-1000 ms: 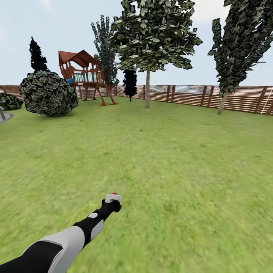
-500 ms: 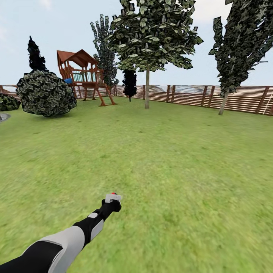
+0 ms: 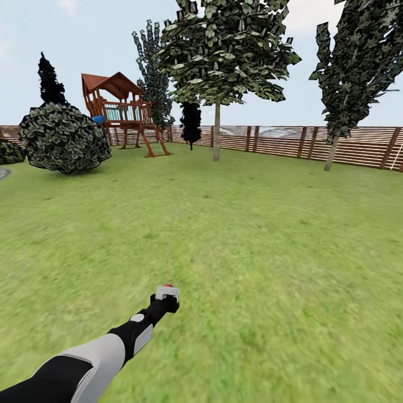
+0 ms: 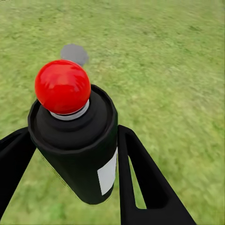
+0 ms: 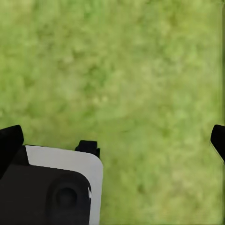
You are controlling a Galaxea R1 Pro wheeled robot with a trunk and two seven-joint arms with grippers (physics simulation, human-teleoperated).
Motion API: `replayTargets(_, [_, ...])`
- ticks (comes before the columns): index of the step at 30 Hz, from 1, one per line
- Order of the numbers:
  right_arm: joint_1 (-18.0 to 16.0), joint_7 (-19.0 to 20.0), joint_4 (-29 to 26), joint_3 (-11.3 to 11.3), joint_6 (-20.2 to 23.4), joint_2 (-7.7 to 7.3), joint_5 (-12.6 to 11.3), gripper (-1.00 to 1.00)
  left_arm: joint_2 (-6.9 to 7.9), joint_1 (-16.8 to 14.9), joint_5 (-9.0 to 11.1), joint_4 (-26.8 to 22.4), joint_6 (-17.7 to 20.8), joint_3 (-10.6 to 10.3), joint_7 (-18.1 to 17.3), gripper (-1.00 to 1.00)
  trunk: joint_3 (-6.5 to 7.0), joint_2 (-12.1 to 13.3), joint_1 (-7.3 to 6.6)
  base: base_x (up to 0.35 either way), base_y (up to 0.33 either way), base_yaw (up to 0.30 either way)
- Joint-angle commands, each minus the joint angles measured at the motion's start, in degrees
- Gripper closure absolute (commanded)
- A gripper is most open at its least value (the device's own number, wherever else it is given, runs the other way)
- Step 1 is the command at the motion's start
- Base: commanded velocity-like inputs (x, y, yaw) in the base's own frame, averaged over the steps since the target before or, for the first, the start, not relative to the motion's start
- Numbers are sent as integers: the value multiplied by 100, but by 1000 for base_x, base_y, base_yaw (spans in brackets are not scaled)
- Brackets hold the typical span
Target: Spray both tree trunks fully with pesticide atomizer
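While the left gripper [image 4: 70,154] held on: fingers clamped either side of the spray bottle [image 4: 77,145], red top pointing forward.
Right gripper [image 5: 112,136]: spread wide, nothing in it, grass below.
Nearest trunk [image 3: 216,134]: far ahead, slightly right of the bottle.
Second trunk [image 3: 331,152]: further right, at the fence [image 3: 291,140].

1 atomizer [image 4: 79,140], 5 trees [image 3: 224,50], 1 playset [image 3: 120,109], 1 fence [image 3: 280,140]

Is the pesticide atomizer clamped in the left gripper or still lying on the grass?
Clamped. In the left wrist view the pesticide atomizer sits between the left gripper fingers, red top up, off the grass.
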Motion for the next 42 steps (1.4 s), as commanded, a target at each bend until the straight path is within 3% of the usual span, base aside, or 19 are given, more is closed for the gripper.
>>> replayTargets(1, [0, 0, 0, 0, 0, 0, 0, -100, -3, 0, -9, -1, -2, 1, 25, 100, 0, 0, 0, 350, -90, 0])
replayTargets(42, [0, 0, 0, 0, -1, 0, 0, -100, 23, 0, -9, -10, -6, -5, 25, 100, 0, 0, 0, 350, -12, 0])
